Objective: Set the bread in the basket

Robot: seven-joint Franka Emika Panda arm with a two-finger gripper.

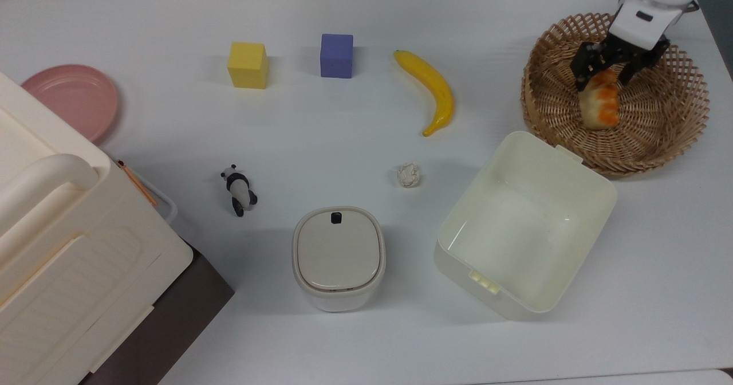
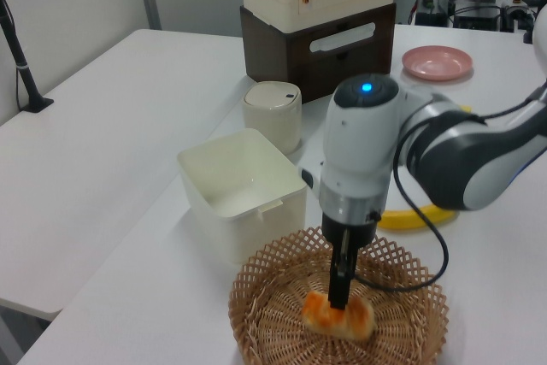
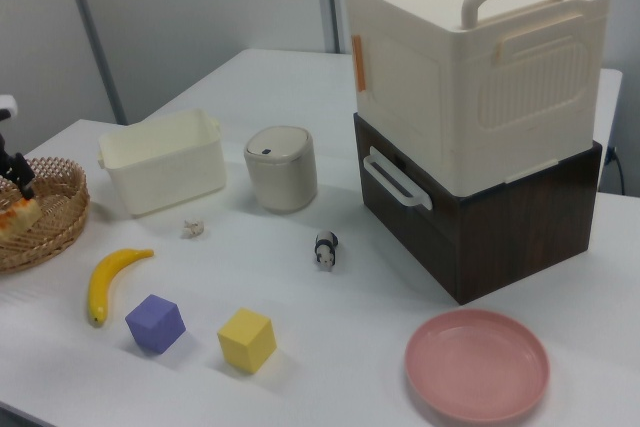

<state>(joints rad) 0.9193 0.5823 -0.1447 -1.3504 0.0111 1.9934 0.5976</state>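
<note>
Claw (image 1: 610, 67) fingers spread apart, straddling one end of the bread (image 1: 600, 101), which lies on the floor of the basket (image 1: 676, 138). Looks like the release step, placement essentially done. Next: lift straight up, clear of the lattice rim.

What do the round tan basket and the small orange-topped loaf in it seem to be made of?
Round tan basket: woven cane or wicker, matte; strands and lattice rim show. Small orange-topped loaf: probably moulded plastic or foam, since its orange top looks glossy.
</note>
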